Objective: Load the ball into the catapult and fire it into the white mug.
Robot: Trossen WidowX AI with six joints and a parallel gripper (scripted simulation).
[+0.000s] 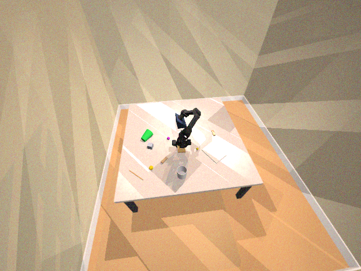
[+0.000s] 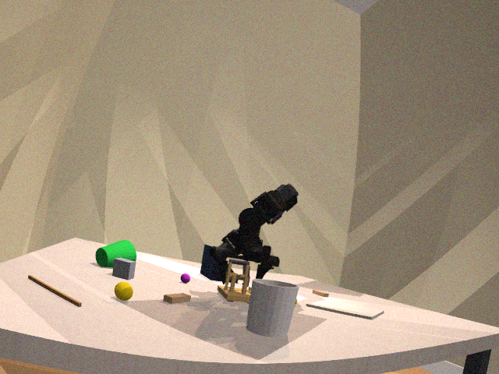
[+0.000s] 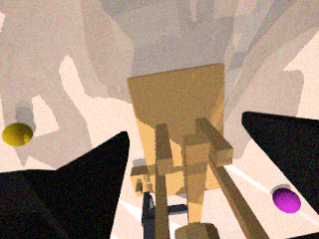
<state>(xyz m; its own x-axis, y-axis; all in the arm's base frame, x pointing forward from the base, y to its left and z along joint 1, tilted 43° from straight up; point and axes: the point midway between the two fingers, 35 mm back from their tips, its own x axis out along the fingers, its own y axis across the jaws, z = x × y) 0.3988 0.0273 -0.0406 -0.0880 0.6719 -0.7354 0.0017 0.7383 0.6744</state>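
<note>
In the exterior view, the grey cylindrical mug (image 1: 181, 172) (image 2: 271, 308) stood lower right of centre, before the wooden catapult (image 1: 181, 149) (image 2: 233, 293) (image 3: 176, 102); the green tapered cup (image 1: 147, 135) (image 2: 116, 254) lay left.
</note>
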